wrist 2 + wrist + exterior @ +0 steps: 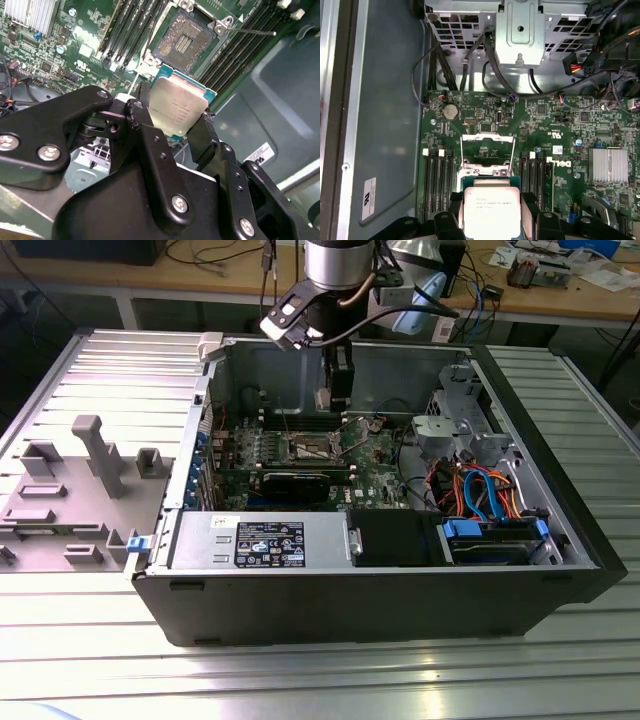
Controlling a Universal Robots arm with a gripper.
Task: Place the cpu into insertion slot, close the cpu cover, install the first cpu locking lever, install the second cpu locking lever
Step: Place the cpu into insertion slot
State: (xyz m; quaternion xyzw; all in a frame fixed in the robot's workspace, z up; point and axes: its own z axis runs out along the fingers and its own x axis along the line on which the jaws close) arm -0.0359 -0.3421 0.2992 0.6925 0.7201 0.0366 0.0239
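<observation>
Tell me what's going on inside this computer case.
The robot arm's claw is shut on the cpu, gripping it by its edges over the motherboard inside the open computer case. The insertion slot lies bare close by the chip, with the cpu cover swung open. The chip is not yet seated, so nothing is closed or locked.

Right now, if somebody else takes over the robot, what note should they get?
Tool: shut on the chip, held over the green board, close to the socket.
Socket: empty, with its pins bare. Its cover stands open.
Done: chip picked up.
Left: chip into the socket, cover shut, both levers locked.
</observation>
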